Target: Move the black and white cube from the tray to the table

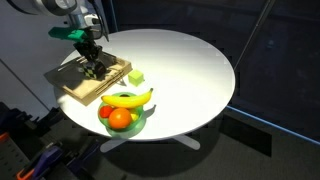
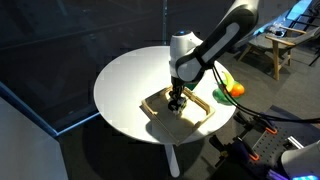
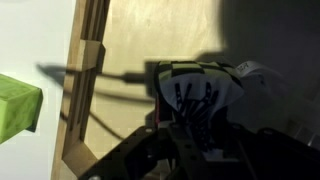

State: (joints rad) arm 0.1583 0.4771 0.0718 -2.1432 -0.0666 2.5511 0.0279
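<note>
black and white cube (image 3: 198,92) lies on tray (image 3: 130,40), within the gripper (image 1: 96,70).

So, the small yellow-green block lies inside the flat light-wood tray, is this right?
Not quite. The small yellow-green block lies outside the flat light-wood tray, on the round white table, just beyond the tray's rim. The wrist view shows this.
</note>
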